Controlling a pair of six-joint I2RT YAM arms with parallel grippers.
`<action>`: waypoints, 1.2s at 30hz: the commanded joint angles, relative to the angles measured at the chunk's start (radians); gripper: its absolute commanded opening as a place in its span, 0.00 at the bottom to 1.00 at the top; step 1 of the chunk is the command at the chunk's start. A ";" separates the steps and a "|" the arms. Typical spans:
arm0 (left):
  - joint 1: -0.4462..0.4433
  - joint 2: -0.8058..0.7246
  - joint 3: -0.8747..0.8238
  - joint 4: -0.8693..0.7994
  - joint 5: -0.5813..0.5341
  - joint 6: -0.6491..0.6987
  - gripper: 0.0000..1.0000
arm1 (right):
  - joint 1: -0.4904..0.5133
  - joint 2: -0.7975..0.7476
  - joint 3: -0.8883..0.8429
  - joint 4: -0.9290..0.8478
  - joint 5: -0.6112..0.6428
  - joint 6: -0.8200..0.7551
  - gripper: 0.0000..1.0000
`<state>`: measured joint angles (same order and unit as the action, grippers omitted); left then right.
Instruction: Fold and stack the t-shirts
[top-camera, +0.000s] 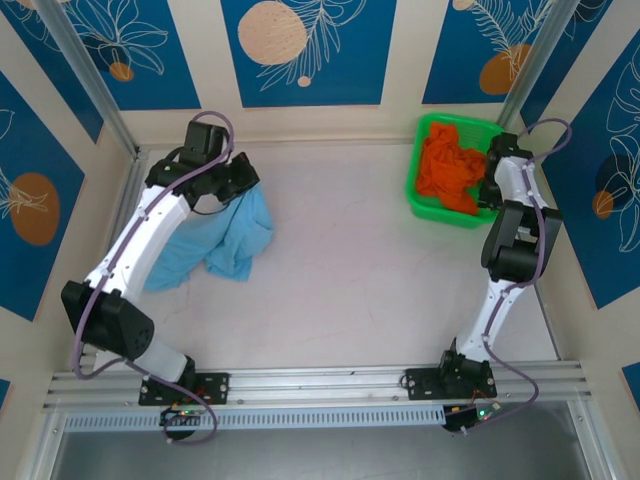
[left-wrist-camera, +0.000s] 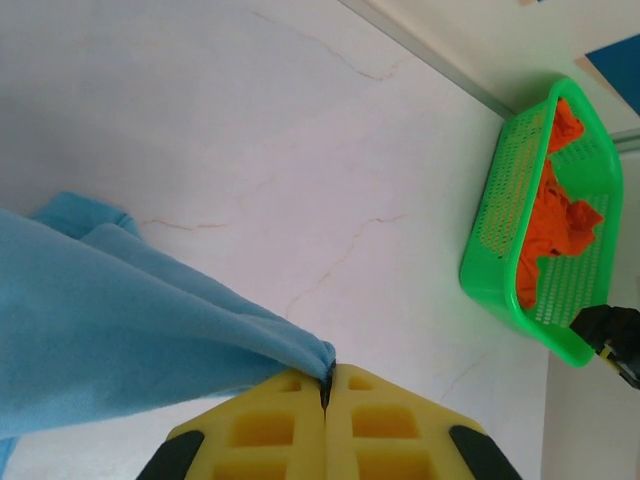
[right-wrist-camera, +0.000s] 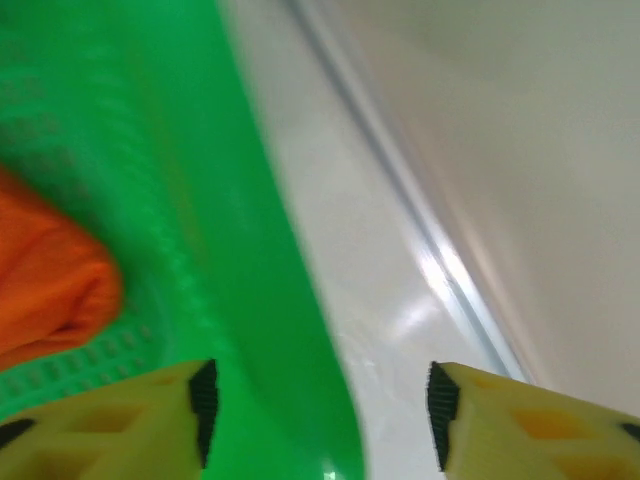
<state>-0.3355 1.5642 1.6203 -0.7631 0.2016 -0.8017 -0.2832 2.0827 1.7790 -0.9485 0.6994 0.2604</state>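
Top external view: a crumpled light blue cloth t-shirt (top-camera: 228, 232) sits at the nine o'clock side of the pale marble-patterned table (top-camera: 350, 270). It is well apart from a green plastic mesh basket (top-camera: 415, 190) at two o'clock, which holds a bunched bright orange cloth t-shirt (top-camera: 447, 170). Left wrist view: the left gripper (left-wrist-camera: 327, 385) has its yellow jaws pressed together on an edge of the light blue cloth t-shirt, the cloth trailing toward nine o'clock. Right wrist view: the right gripper (right-wrist-camera: 320, 400) stands with jaws wide apart astride the basket's wall, gripping nothing, with the bright orange cloth t-shirt inside at nine o'clock.
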 joint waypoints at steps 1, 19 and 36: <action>-0.027 0.068 0.076 -0.038 0.081 0.031 0.00 | 0.049 -0.067 0.051 -0.135 0.095 0.174 0.69; -0.113 0.229 0.186 -0.100 0.146 0.028 0.00 | 0.568 0.098 0.296 -0.115 -0.184 0.314 0.69; -0.220 0.410 0.308 -0.161 0.180 0.099 0.00 | 0.424 0.082 0.219 -0.088 -0.251 0.227 0.67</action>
<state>-0.5240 1.9312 1.8503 -0.9001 0.3500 -0.7368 0.1375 2.2318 1.9686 -1.0115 0.4774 0.5121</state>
